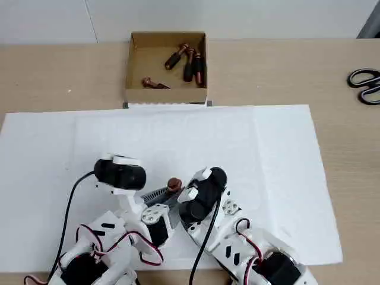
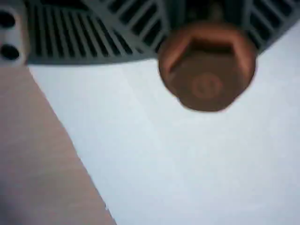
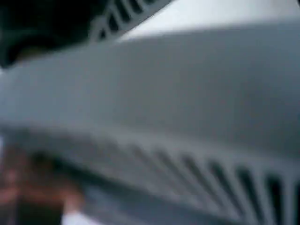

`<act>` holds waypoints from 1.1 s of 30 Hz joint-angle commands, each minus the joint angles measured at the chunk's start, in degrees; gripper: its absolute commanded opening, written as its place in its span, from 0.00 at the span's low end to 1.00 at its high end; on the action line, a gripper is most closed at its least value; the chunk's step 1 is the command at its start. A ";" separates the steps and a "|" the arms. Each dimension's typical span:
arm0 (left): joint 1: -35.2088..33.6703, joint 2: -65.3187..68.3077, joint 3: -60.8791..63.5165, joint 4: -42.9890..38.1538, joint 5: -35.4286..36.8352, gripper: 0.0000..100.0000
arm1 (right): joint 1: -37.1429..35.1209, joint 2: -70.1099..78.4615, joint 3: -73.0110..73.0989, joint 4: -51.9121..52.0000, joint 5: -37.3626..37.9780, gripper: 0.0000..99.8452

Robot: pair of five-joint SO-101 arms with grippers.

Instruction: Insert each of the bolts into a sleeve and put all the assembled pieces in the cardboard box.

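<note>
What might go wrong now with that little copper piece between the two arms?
The bolt sits between the two arms, well short of the cardboard box. If it slips, it may roll away across the white sheet. The arms are crowded close together and might knock each other.

Bolt (image 2: 206, 70) copper-brown. Paper sheet (image 1: 237, 142) plain white, table (image 1: 59, 71) light tan wood. Cardboard box (image 1: 135, 59) brown. Scissors (image 1: 365, 85) black. My 2 arms (image 1: 228, 237) white, motors black.
</note>
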 commanded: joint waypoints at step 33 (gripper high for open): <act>-12.22 -0.09 -4.53 5.71 -21.80 0.19 | 0.04 -0.13 -0.26 -1.54 0.70 0.00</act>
